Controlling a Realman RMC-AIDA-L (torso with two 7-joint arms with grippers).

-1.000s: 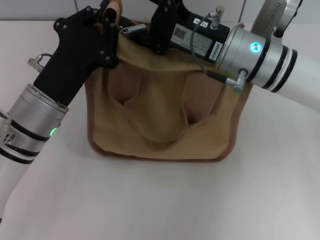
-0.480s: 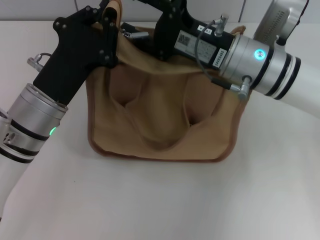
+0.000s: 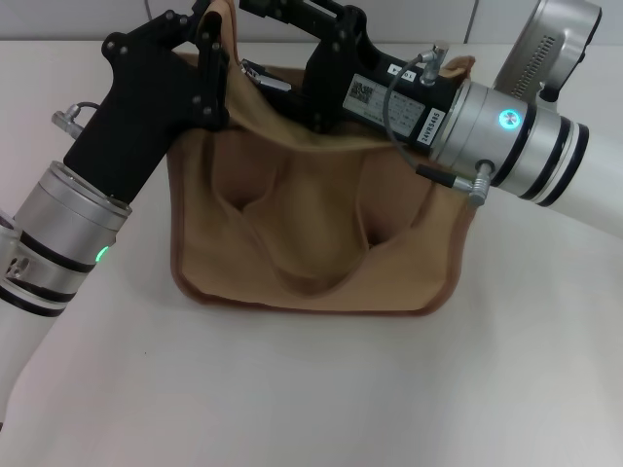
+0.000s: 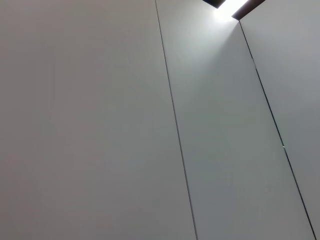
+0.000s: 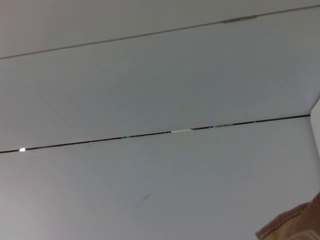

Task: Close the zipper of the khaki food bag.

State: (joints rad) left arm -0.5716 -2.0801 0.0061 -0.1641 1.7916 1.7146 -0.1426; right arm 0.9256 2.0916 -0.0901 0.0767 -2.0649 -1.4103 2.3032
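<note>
The khaki food bag [image 3: 321, 233] stands on the white table, its front pockets facing me. My left gripper [image 3: 212, 29] is at the bag's upper left corner, shut on the tan fabric there, with a soft loop [image 3: 223, 14] sticking up beside it. My right gripper [image 3: 292, 68] lies across the bag's top panel from the right. A silver part of one finger shows just left of the gripper's black body. Most of the zipper line is hidden under that arm. A bit of tan fabric [image 5: 295, 227] shows in a corner of the right wrist view.
The white table [image 3: 311, 389] spreads in front of the bag and to both sides. The two arms cross over the bag's left and right ends. The left wrist view shows only pale panels [image 4: 100, 125] with seams.
My right gripper has moved to the right along the bag's top. The left gripper has stayed in place.
</note>
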